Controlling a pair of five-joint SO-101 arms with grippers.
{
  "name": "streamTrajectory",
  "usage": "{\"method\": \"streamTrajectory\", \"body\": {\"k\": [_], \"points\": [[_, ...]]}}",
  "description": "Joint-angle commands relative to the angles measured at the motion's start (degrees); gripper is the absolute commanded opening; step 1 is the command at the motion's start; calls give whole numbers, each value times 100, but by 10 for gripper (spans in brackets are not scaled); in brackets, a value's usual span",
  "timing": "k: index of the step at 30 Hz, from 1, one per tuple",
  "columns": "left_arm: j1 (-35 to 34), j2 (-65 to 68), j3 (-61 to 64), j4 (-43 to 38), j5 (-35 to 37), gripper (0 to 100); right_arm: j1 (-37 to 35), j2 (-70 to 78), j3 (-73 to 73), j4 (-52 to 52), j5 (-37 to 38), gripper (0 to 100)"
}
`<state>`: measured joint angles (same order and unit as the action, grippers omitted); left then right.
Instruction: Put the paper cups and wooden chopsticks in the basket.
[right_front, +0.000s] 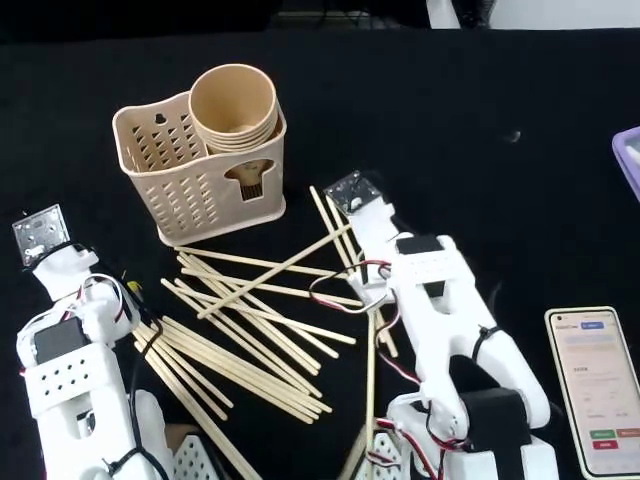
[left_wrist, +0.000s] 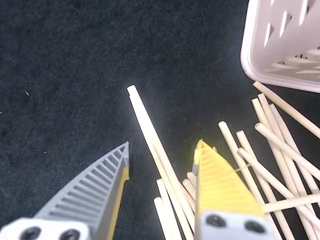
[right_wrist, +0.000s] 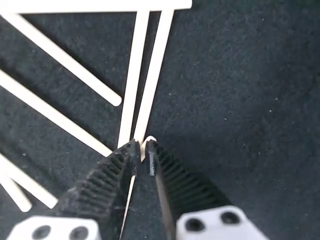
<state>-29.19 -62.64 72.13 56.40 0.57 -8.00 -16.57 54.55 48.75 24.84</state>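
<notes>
Black ribbed fingers (right_wrist: 170, 175) of the right gripper (right_wrist: 141, 150) were shut at the near end of a chopstick (right_wrist: 156, 75), whose long axis ran straight ahead of them. The left gripper (left_wrist: 162, 147) stood released astride another stick (left_wrist: 147, 130). Farther off in the high view, the basket (right_front: 200, 200), paper cups (right_front: 233, 100) inside, lay around ten o'clock from the right arm

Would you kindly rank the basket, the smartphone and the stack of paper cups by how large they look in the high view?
1. basket
2. smartphone, slightly cut by the picture's edge
3. stack of paper cups, lower part hidden inside the basket
</notes>
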Motion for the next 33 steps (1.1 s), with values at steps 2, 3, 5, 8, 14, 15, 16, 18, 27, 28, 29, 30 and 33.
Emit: {"method": "streamTrajectory", "body": {"k": [2,3,5,8,14,15,16,18,27,28,29,30,33], "points": [[-40,-62,-119,-70,62,216,123,-286,-435,-255,70,28],[-40,-62,-119,-70,62,216,141,-286,-549,-334,70,28],[-40,-62,-119,-70,62,216,141,-286,-796,-431,70,28],[-40,-62,-110,-79,62,216,97,-277,-1086,-457,70,28],[-40,-62,-84,-79,62,216,62,-286,-1393,237,-281,33],[-40,-62,-84,-79,62,216,70,-286,-1464,686,-387,41],[-40,-62,-84,-79,62,216,70,-286,-1525,1134,-448,61],[-40,-62,-119,-79,62,216,53,-286,-1569,1776,-527,130],[-40,-62,-110,-79,62,216,-18,488,-901,985,-738,172],[-40,-62,-110,-79,62,216,-26,655,-892,862,-782,172],[-40,-62,-101,-79,62,216,-35,813,-892,765,-809,172],[-40,-62,-101,-79,62,216,-35,963,-927,703,-818,170],[-40,-62,-92,-79,62,216,0,1288,-1112,695,-818,169]]}}
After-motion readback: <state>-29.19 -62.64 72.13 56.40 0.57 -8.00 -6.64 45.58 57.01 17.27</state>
